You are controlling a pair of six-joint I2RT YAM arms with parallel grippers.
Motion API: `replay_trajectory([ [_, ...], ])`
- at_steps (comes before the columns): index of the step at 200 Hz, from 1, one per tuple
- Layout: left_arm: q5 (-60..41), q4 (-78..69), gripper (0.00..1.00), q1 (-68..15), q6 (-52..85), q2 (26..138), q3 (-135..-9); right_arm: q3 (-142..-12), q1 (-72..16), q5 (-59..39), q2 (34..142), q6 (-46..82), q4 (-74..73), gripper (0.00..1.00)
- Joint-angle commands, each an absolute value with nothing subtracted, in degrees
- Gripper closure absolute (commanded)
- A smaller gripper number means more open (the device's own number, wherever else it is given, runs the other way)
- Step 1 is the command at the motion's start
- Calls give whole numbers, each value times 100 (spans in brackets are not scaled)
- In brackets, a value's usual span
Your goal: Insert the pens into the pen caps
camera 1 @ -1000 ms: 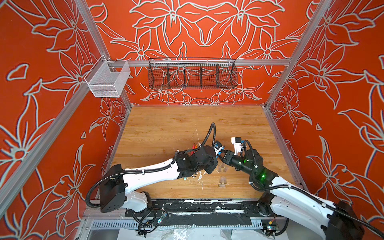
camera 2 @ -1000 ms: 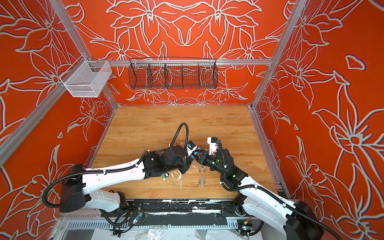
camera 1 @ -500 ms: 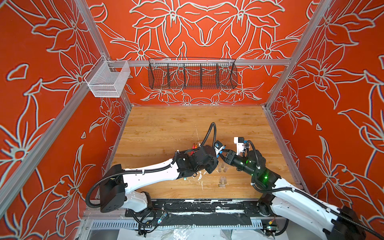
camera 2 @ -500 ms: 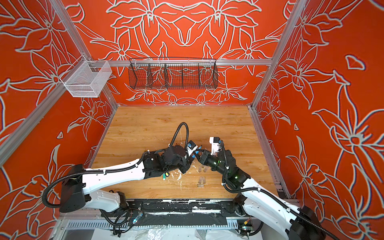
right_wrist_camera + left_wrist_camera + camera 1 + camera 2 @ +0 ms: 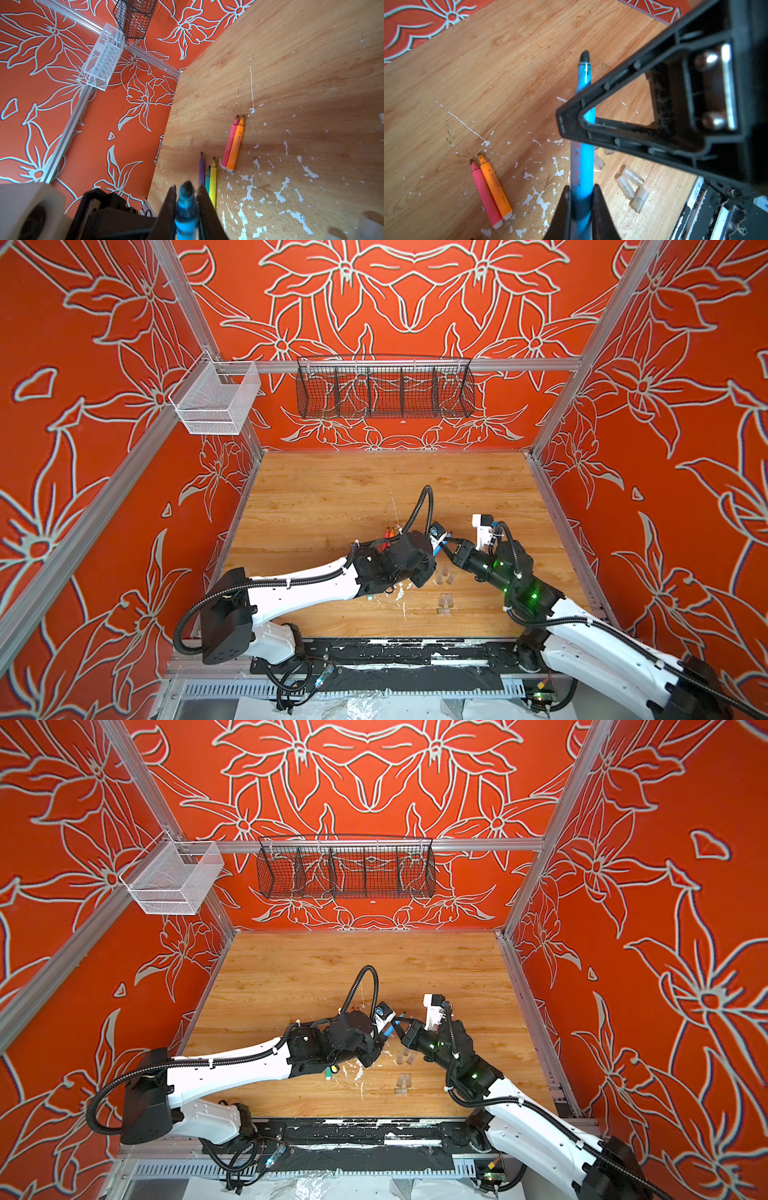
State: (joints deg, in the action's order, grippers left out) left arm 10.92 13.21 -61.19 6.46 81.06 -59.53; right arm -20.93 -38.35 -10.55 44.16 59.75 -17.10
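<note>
Altogether six pens [image 5: 234, 148], blue pen [image 5: 186, 220] gripped, five lying

No legible text, brand or number is present. Blue pen [image 5: 581, 166]: a line of reddish print runs along the barrel, too blurred to read. Orange pen [image 5: 495, 185] and pink pen [image 5: 229, 143]: faint print on each barrel, unreadable

Near the centre of a top view the left arm [image 5: 307, 587] covers the pink pen [image 5: 387, 532] and orange pen [image 5: 392, 530] except their tips. In the right wrist view the right gripper [image 5: 186, 193] hides the rear ends of the purple pen [image 5: 201, 168], green pen [image 5: 208, 176] and yellow pen [image 5: 213, 178]; the blue pen [image 5: 186, 218] there is blurred and cut by the frame edge.
</note>
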Motion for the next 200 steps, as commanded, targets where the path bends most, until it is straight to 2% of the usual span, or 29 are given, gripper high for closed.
replay_trajectory([
  [1,1046,1197,75,-6170,592,8163,-5970,-1968,-3932,-1189,4337,6339,-2229,96],
  [36,1065,1183,65,-6168,602,8208,-5986,-1715,-4068,-1065,4074,6607,-2557,100],
  [121,1066,1073,65,-6170,598,8211,-5928,-1530,-4536,-685,3760,6780,-2728,100],
  [130,1059,1043,69,-6170,597,8197,-5911,-1516,-4570,-628,3776,6787,-2744,100],
  [170,1106,943,100,-6169,589,8088,-5815,-1463,-4715,-520,3900,6847,-2957,100],
  [190,1148,865,100,-6166,602,7997,-5736,-1459,-4774,-497,3927,6832,-3023,100],
  [200,1220,796,100,-6161,623,7919,-5669,-1459,-4797,-459,3907,6797,-2980,91],
])
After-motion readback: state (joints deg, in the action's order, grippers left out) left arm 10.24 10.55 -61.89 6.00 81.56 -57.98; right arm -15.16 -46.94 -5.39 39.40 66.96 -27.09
